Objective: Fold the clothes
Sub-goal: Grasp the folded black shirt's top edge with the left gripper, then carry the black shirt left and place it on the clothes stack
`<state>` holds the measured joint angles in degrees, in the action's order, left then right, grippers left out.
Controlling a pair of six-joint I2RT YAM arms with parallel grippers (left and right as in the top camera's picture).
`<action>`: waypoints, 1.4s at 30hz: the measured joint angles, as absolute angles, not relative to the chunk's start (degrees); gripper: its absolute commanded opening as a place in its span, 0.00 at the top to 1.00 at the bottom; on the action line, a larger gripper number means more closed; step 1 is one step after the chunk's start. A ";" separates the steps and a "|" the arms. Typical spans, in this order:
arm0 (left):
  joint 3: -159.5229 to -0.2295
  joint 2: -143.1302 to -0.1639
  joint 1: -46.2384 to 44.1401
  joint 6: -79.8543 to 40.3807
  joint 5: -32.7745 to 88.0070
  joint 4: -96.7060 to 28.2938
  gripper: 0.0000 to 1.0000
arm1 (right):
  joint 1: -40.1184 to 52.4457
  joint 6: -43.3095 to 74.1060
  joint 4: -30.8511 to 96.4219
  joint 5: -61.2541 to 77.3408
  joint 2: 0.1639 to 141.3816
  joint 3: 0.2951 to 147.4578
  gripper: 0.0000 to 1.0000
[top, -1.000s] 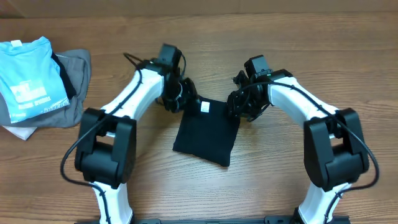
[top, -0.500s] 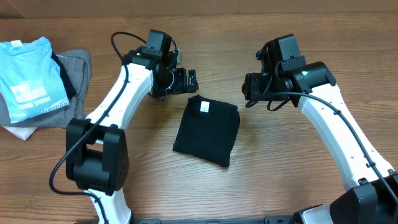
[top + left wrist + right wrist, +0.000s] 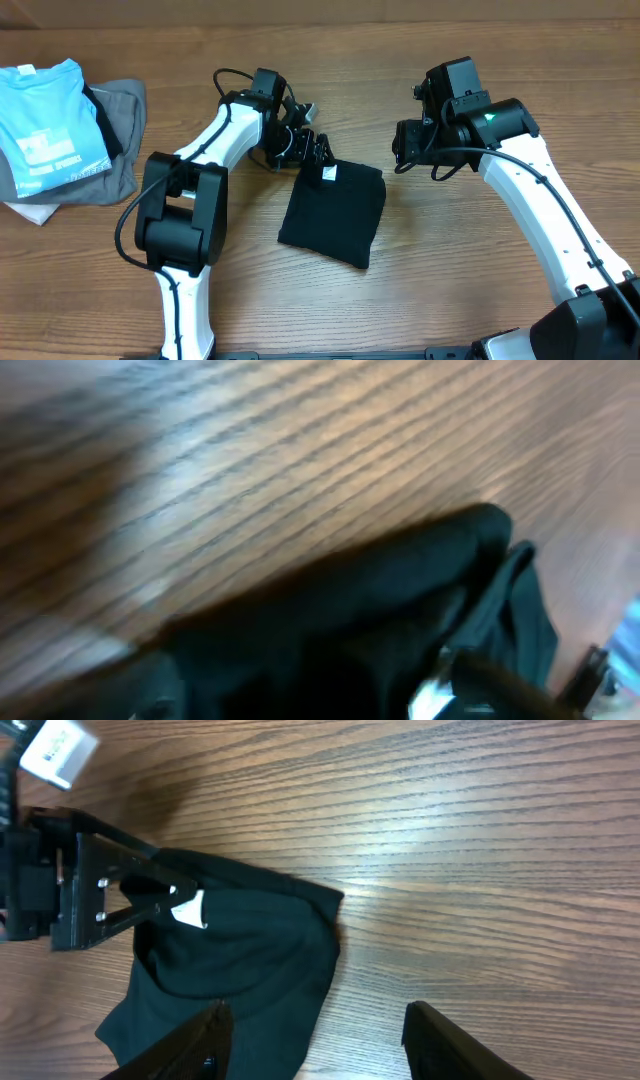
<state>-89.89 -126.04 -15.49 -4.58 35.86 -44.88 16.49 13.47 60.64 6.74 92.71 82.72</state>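
A black garment [image 3: 333, 212] lies folded into a rectangle at the middle of the table, with a white label [image 3: 328, 173] near its far left corner. It also shows in the right wrist view [image 3: 240, 950] and, blurred, in the left wrist view [image 3: 380, 610]. My left gripper [image 3: 312, 150] is low at that far left corner by the label and looks open; its fingers also show in the right wrist view [image 3: 175, 895]. My right gripper [image 3: 405, 150] is open and empty, raised above the table to the right of the garment [image 3: 320, 1045].
A folded light blue shirt [image 3: 50, 120] lies on a grey garment [image 3: 125, 110] at the far left, with a bit of white cloth [image 3: 30, 212] under them. Bare wooden table surrounds the black garment.
Both grippers lifted off the garment's far corners a second ago. The left gripper has since come back down to the far left corner. The right arm has stayed raised.
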 measured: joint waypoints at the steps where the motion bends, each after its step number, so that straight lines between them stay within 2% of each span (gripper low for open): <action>1: -89.89 -126.67 -15.68 -4.21 36.51 -44.91 0.58 | 16.47 13.50 60.62 6.68 92.71 82.72 0.41; 2: -89.89 -127.44 -15.94 -3.99 38.00 -45.04 0.63 | 16.47 13.47 60.66 6.61 92.71 82.72 0.41; 4: -89.82 -128.22 -16.53 -3.79 39.05 -45.39 0.81 | 16.49 13.47 60.62 6.55 92.73 82.72 0.41; 5: -89.78 -128.57 -16.88 -3.55 39.33 -45.54 0.95 | 16.47 13.47 60.62 6.59 92.73 82.72 0.41; 12: -90.98 -129.29 -16.64 -3.25 39.16 -47.57 0.96 | 16.49 13.47 60.77 6.57 92.75 82.72 0.41; 17: -97.01 -127.07 -13.76 -4.56 30.76 -51.33 0.96 | 16.47 13.47 60.82 6.55 92.75 82.72 0.41; 29: -103.79 -99.83 4.71 -7.14 13.13 -51.37 0.96 | 16.47 13.47 61.12 5.26 92.75 82.72 0.42; 35: -103.79 -96.84 12.60 -7.14 6.42 -49.63 0.96 | 16.47 13.50 61.14 5.08 92.75 82.72 0.42; 42: -103.74 -96.86 20.47 -7.14 4.84 -46.28 0.94 | 16.47 13.50 61.12 5.06 92.75 82.72 0.42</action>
<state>-103.74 -96.86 20.47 -7.14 4.84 -46.28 16.47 13.50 61.12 5.06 92.75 82.72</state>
